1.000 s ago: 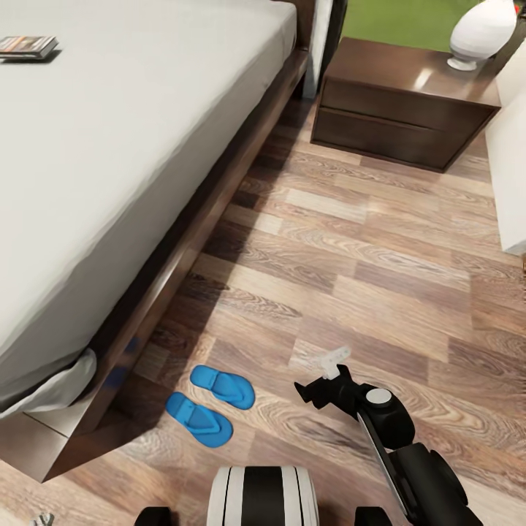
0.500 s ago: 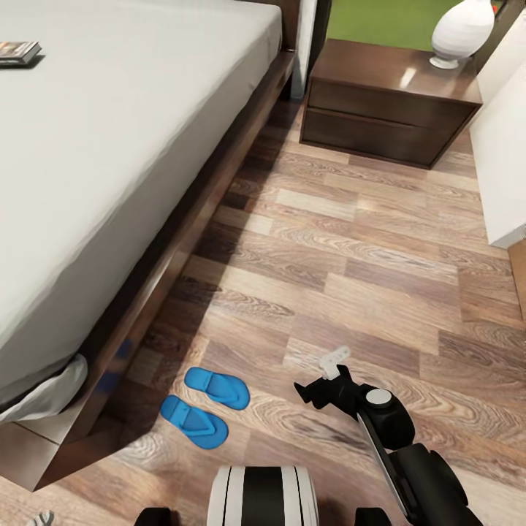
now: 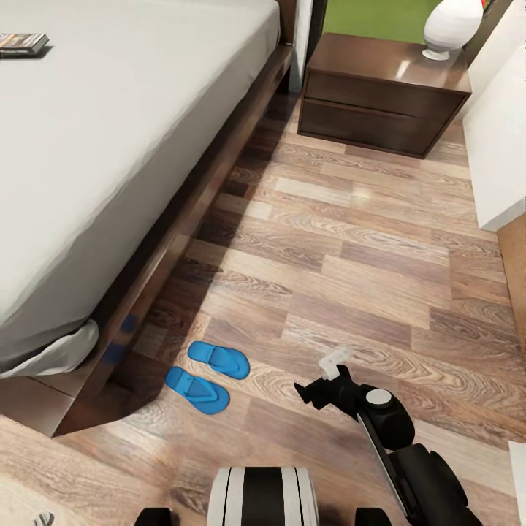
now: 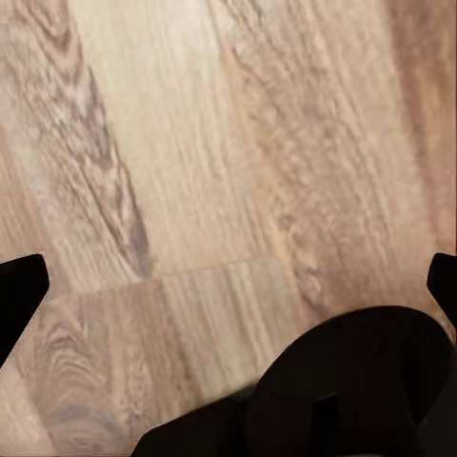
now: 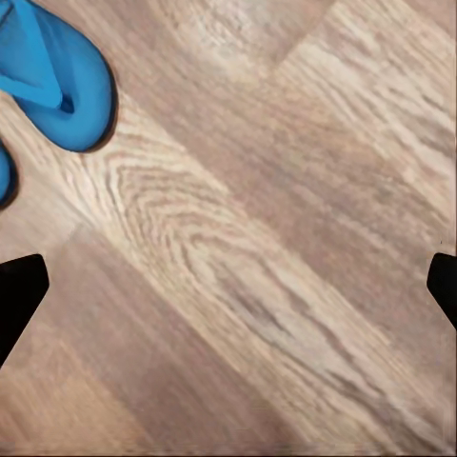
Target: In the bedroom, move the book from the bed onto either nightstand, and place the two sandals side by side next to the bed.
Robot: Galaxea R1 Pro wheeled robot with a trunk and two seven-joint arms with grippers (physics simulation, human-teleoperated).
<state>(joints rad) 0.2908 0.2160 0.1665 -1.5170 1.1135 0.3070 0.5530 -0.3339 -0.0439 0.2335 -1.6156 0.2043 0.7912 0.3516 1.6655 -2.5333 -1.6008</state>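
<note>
Over the last second the whole head view shifted, so the camera moved, not the objects. The two sandals (image 3: 207, 376) lay side by side on the floor (image 3: 351, 241) beside the bed (image 3: 109, 146). The book (image 3: 22, 43) remained on the bed, well apart from the nightstand (image 3: 380, 95). The right gripper (image 3: 321, 380) hung released and empty near the sandals; the left gripper (image 4: 228, 286) also stood spread.

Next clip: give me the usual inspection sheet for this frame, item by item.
Surface: brown wood-plank floor.
Job's things: book lying on the bed, far from the robot; two sandals side by side on the floor beside the bed frame; nightstand past the bed's far corner.
Clutter: white vase on the nightstand.
Hands: right hand open, empty, above the floor near the sandals; left hand open, empty, over floor.
Cables: nothing seen.
Surroundings: green lawn behind the nightstand; white furniture to the right.
</note>
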